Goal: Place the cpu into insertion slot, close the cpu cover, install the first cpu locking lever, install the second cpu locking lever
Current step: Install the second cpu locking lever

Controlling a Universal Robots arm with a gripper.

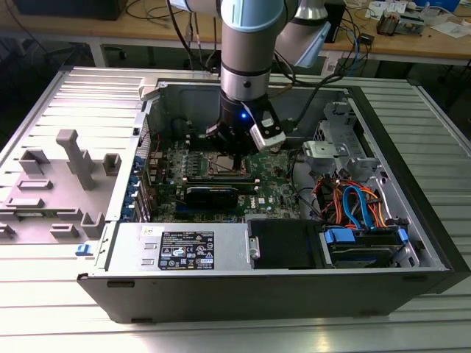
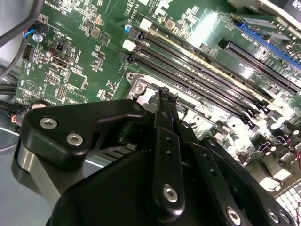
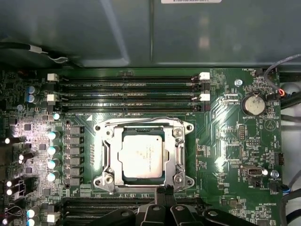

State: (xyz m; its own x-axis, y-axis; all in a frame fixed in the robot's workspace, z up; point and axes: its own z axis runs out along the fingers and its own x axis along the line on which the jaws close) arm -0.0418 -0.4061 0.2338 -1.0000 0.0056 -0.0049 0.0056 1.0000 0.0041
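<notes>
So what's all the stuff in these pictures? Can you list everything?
computer case: one, black and grey, lying open on the slatted metal table.
motherboard: one, green, inside the case.
cpu: one, silvery, sitting in the insertion slot.
cpu cover: one, grey metal frame, lying flat around the cpu.
memory slots: long, black, in rows beside the socket, with white clips.
coin battery: one, silver, on the motherboard.
power supply: one, silver box with a label, at the case's near edge.
cables: bundle, orange, blue and black, at the exterior view's right.
grey fixture: one, on the table, at the exterior view's left.
gripper: one, black, fingertips together at the socket's edge.
</notes>
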